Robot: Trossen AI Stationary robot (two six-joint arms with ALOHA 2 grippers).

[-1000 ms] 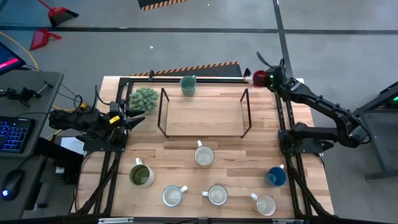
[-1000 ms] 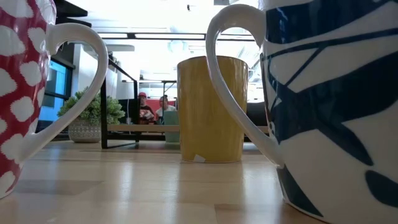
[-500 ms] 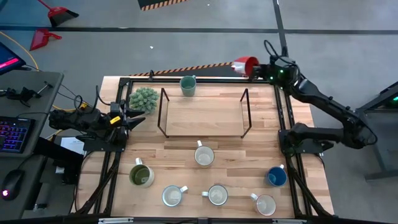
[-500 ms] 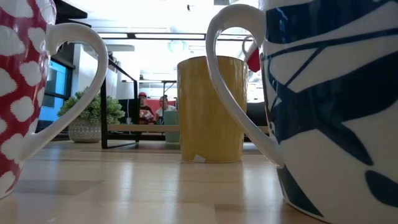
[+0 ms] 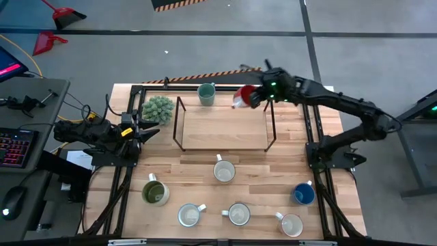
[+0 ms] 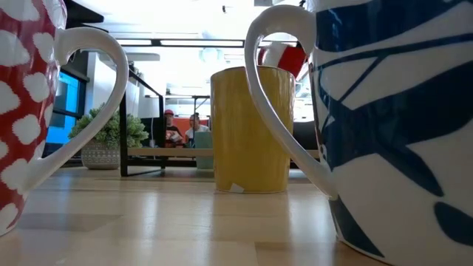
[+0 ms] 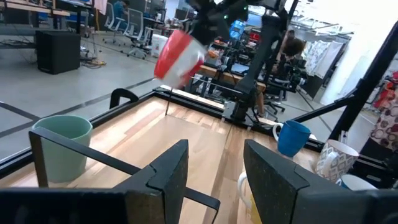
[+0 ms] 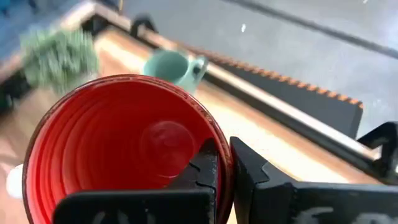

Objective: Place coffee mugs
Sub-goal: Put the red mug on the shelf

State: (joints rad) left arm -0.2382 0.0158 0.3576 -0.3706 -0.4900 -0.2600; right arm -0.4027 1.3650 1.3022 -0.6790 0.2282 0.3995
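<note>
A red mug point(image 5: 242, 96) hangs in the air above the far right corner of the black-framed wooden shelf point(image 5: 222, 126), with my right gripper point(image 5: 254, 96) shut on it. The same mug shows in the left wrist view point(image 7: 177, 53) and above the yellowish mug point(image 6: 284, 55) in the low view. A teal-green mug point(image 5: 206, 93) stands at the far edge. Several more mugs stand near the front, among them a blue one point(image 5: 304, 194) and an olive one point(image 5: 155, 193). My left gripper point(image 5: 143, 130) waits open at the table's left side, nothing between its fingers. My right gripper pinches the red mug's rim point(image 8: 219, 149), one finger inside point(image 8: 202, 171) the mug and one outside point(image 8: 252, 174). The fingers come slanting down from the table's right side. The mug is lifted clear and tilted, its mouth turned toward the gripper.
A spiky green potted plant point(image 5: 158, 108) stands at the far left beside the shelf. Black frame rails point(image 5: 311, 137) run along the table's sides. In the low view a red-and-white mug point(image 6: 22, 111) and a blue-patterned mug point(image 6: 399, 133) stand close to the camera.
My right gripper has carried the red mug from the table's far right corner up and toward the left, to above the shelf's far right corner. It has rolled on the way, so the mug now hangs tilted. It has stayed shut on the mug.
</note>
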